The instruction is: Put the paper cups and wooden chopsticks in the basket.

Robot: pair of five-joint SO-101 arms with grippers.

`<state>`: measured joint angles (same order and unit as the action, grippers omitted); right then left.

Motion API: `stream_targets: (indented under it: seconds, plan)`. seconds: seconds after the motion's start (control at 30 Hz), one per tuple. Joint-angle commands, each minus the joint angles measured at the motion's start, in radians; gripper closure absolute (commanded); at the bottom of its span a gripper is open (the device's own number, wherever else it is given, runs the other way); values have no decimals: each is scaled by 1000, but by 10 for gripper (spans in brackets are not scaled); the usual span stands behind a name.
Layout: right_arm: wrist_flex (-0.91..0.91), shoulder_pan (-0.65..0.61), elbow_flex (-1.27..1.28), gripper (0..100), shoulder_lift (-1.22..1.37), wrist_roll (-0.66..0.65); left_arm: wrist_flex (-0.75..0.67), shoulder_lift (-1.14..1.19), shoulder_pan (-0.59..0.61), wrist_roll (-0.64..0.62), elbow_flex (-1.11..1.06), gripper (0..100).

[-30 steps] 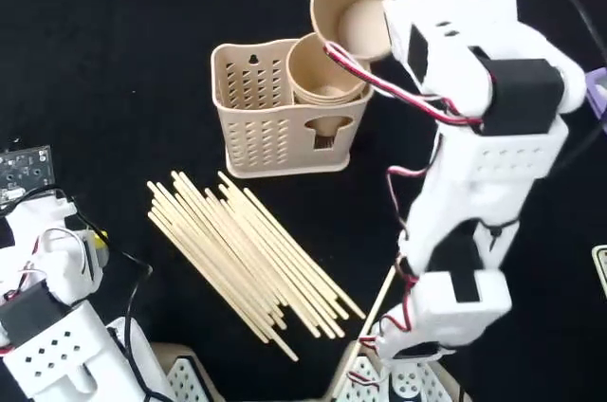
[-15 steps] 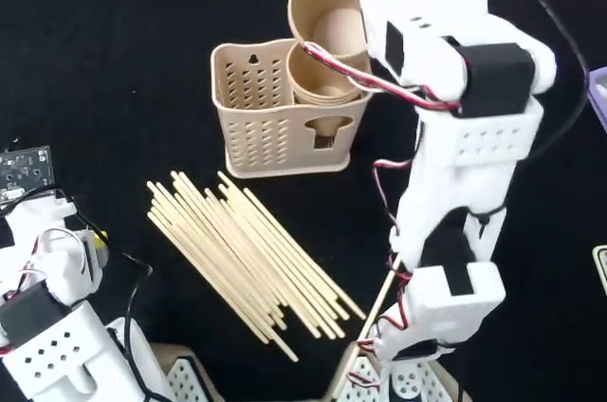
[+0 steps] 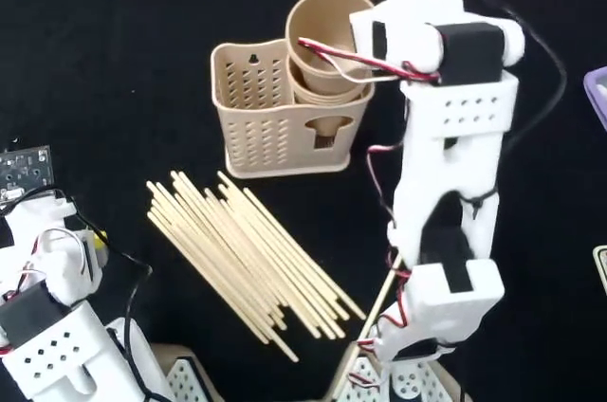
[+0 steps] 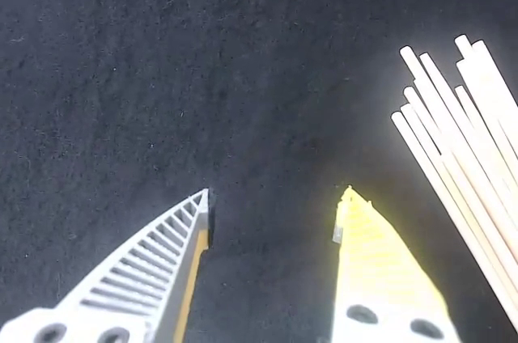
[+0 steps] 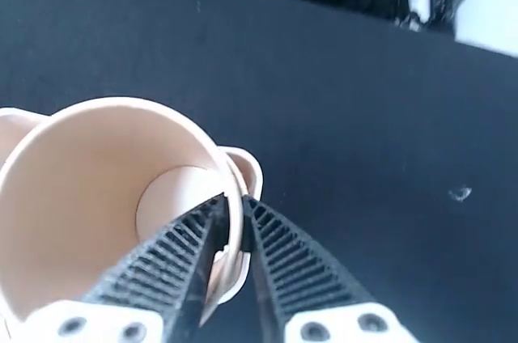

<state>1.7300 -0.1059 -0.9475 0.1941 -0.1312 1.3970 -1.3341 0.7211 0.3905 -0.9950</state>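
**A:** Which step is in hand?

**B:** The cups, and close to the end of it, I'd judge. The right gripper [image 5: 233, 201] is clenched on the rim of a paper cup [image 3: 322, 27], with one finger inside the wall and one outside. The cup hangs mouth-up, slightly tilted, right over the nested cups [image 3: 327, 92] in the basket [image 3: 251, 137]. I cannot tell whether its base already touches them.

**A:** Which compartment is that?

**B:** The wider one, on the side nearer the right arm.

**A:** What does the next move call for?

**B:** Probably a straight descent, so the base seats inside the top nested cup, and only then letting go. With that tilt, the cup could catch on a rim and tip.

**A:** And the rest of the task?

**B:** The wooden chopsticks [image 3: 242, 264] are not yet in. They lie in a loose fanned pile on the black counter [image 3: 104, 70], in front of the basket and apart from it. The left gripper [image 4: 275, 192] is released, jaws spread with nothing between them. It is low over bare counter, with the chopstick ends just beside it.
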Motion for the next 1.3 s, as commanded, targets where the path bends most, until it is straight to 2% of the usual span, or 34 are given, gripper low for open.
stream_targets:
  seconds: [0.0, 0.1, 0.17, 0.4, 0.53, 0.67, 0.8, 0.9, 0.97, 1.0, 1.03, 1.07, 1.13, 1.27]
  plan:
    - [11, -15, 19, 914, -7, 14, 6, -9, -10, 8, 12, 747]
    - [17, -41, 24, 763, -8, 12, 8, -9, -10, 8, 12, 747]
    - [17, -64, 15, 713, -16, -5, 8, -9, -10, 8, 12, 747]
    - [35, -91, -15, 784, -143, -17, 8, -9, -10, 8, 10, 747]
    - [37, -94, 191, 790, -334, -23, 8, -9, -10, 8, 10, 747]
    - [2, -94, 487, 790, -564, -94, 6, -9, -10, 9, 10, 747]
    - [-247, -72, 785, 790, -702, -137, 6, -9, -10, 9, 12, 747]
    - [-542, -68, 1018, 801, -748, -144, 6, -9, -10, 9, 10, 747]
    - [-697, -66, 1138, 891, -750, -173, 8, -9, -10, 9, 10, 747]
    - [-756, -66, 1179, 970, -750, -181, 8, -9, -10, 9, 10, 747]
    - [-799, -66, 1207, 992, -750, -183, 8, -9, -10, 9, 10, 747]
    - [-822, -60, 1221, 966, -750, -184, 8, -9, -10, 9, 10, 747]
    - [-873, -46, 1222, 989, -750, -176, 8, -9, -10, 9, 4, 747]
    - [-1094, -49, 1250, 987, -733, -176, 6, -9, -10, 9, 1, 747]
